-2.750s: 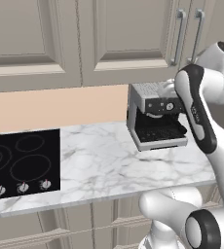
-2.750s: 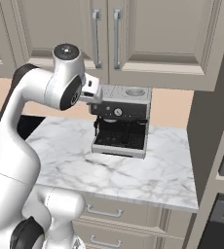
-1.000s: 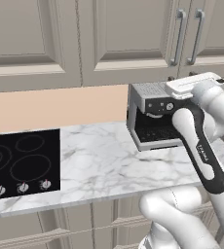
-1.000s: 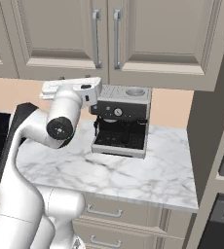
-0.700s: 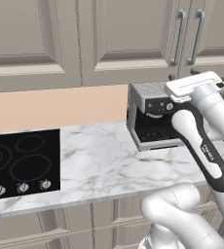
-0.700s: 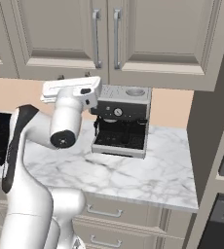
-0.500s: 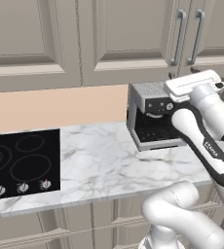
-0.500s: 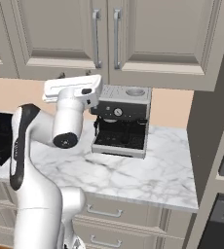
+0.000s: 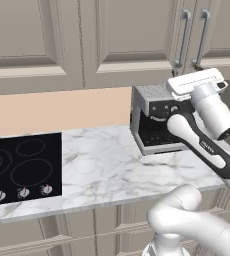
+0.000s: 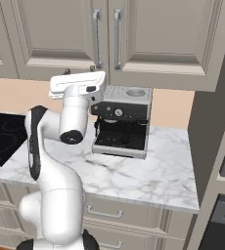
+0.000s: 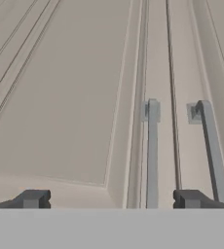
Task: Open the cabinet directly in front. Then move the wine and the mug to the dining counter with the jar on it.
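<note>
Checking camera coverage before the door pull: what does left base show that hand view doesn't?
Left base view: black cooktop, marble counter, coffee machine, the arm's white hand raised below the doors. Hand view: the open gripper, fingertips spread, one just below the right handle. Both: the shut cabinet doors and two silver bar handles.

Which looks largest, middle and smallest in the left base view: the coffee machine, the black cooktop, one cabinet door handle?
1. Black cooktop, cut off by the left edge.
2. Coffee machine, partly behind the arm.
3. Cabinet door handle, a thin bar.
The top two look close in size.
</note>
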Available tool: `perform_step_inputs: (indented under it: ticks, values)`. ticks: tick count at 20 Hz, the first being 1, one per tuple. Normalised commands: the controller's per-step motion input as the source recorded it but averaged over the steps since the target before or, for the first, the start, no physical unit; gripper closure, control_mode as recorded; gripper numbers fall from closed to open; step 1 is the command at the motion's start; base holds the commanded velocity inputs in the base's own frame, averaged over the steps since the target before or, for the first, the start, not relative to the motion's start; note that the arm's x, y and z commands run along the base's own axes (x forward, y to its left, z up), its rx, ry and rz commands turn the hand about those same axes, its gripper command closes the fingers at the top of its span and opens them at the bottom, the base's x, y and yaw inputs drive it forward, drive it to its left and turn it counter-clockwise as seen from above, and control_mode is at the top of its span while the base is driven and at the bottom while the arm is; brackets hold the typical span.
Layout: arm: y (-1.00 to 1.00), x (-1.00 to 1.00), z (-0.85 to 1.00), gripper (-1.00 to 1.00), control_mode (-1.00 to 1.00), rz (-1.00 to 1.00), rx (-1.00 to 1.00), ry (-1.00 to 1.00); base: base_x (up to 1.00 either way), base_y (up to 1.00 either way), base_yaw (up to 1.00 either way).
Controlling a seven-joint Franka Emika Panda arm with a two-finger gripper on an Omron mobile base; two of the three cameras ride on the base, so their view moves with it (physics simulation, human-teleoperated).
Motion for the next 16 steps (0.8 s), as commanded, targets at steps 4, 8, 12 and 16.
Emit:
perform_step_inputs:
  ticks: [4, 8, 12, 16]
  values:
    - [-0.06, 0.06, 0.41, -1.0, -1.0, -0.04, 0.0, 0.02, 0.0, 0.0, 0.0]
    - [0.0, 0.09, 0.37, -1.0, -1.0, -0.05, 0.0, 0.05, 0.0, 0.0, 0.0]
    - [0.0, 0.18, 0.16, -1.0, -1.0, -0.03, 0.0, 0.09, 0.0, 0.0, 0.0]
    - [0.0, 0.17, 0.0, -1.0, -1.0, 0.0, 0.0, 0.06, 0.0, 0.0, 0.0]
